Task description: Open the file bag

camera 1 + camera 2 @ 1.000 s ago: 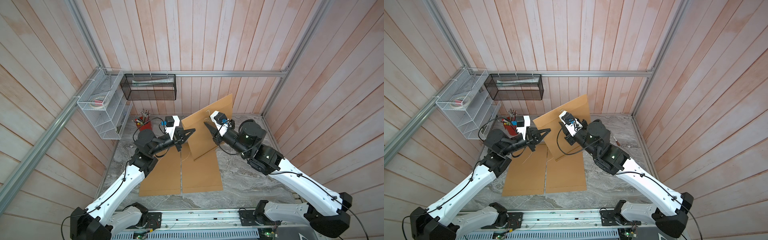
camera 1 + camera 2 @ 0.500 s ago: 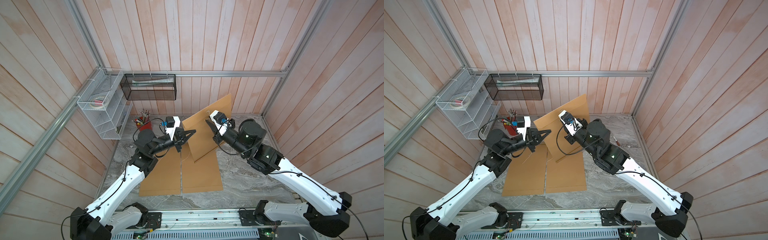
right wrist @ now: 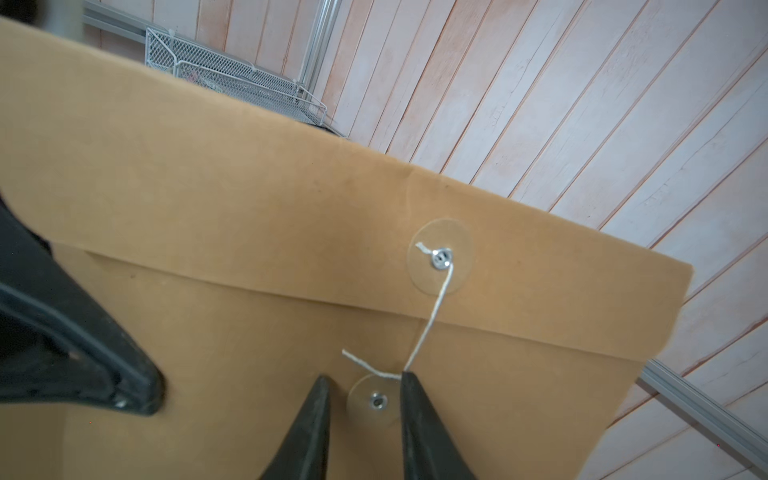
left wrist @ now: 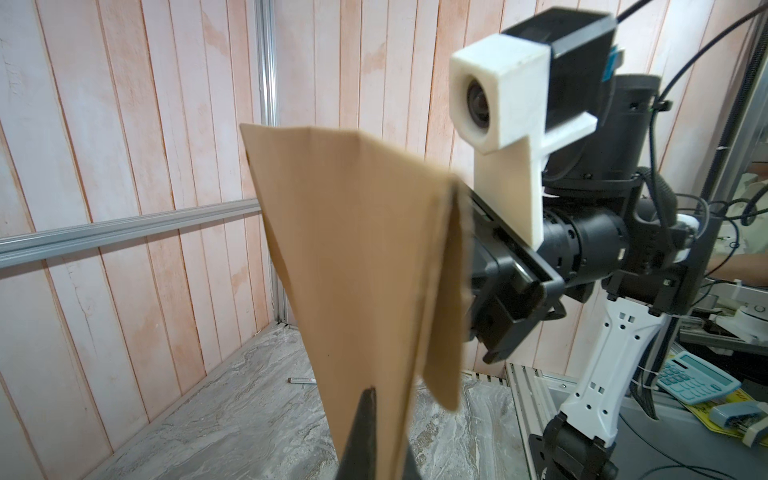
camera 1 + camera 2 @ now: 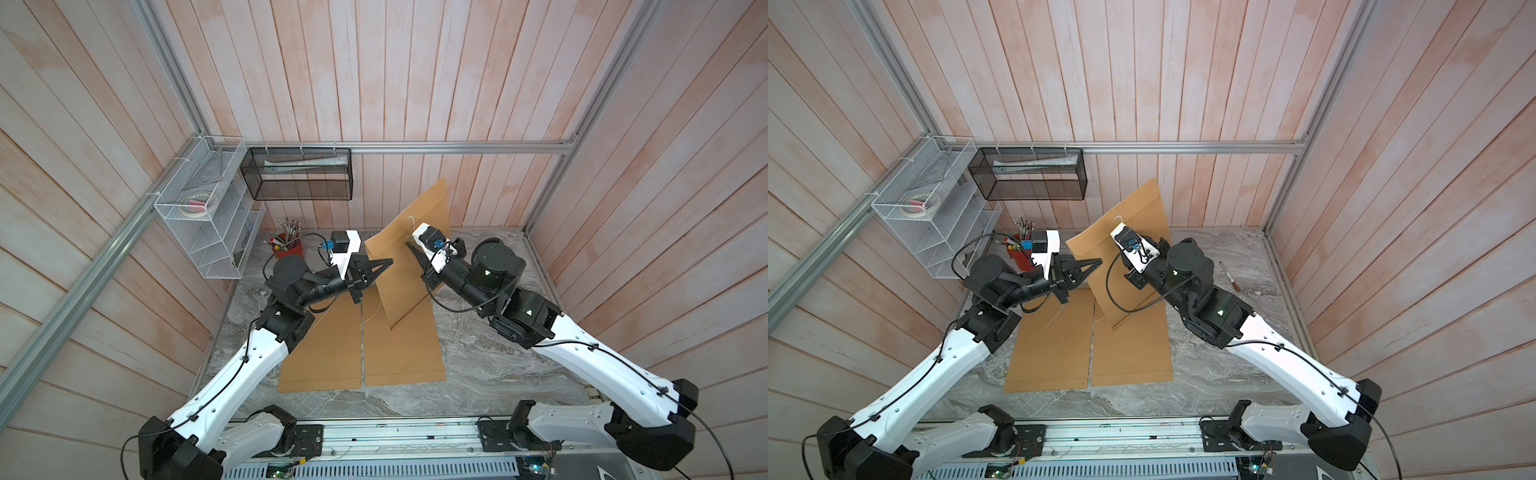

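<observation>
Left fingers (image 4: 363,432) clench the bag (image 4: 353,249) at its edge; right fingers (image 3: 309,432) stand parted astride the lower button (image 3: 377,401), string (image 3: 432,316) loose. Unwinding looks unfinished; next, grip the string.

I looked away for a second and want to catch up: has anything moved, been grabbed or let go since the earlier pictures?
Hardly anything. The right tool seems to have edged slightly toward the file bag, jaws open astride its lower button; nothing was taken or let go. The left tool stays shut on the bag's edge, holding it up, and the two flat envelopes have not moved.
</observation>
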Controlling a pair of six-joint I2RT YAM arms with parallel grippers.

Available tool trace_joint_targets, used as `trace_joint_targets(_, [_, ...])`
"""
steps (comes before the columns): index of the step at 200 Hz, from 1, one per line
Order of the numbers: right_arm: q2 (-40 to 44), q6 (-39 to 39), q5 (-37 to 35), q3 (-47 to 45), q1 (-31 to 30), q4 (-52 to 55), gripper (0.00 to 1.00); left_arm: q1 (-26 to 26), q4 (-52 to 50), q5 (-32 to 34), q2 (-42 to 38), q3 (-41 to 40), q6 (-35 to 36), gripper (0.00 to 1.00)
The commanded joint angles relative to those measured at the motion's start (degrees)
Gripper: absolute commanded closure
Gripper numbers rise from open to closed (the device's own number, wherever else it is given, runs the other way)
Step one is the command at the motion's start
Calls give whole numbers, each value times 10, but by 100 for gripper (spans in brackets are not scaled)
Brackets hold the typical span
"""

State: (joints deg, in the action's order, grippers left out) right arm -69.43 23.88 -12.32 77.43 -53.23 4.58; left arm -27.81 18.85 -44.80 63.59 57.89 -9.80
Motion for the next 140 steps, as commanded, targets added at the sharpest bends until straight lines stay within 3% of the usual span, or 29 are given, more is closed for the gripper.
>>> trace_joint_targets(1, [-6, 19, -27, 18, -9, 4, 69, 0, -25, -30, -1, 29, 24, 100])
trace_joint_targets(74, [-9, 53, -41, 22, -25, -4, 68, 0, -79, -70, 5, 47, 50, 100])
trace_joint_targets(140, [-18, 77, -49, 38, -44, 25, 70, 0, -152, -70, -6, 63, 126, 100])
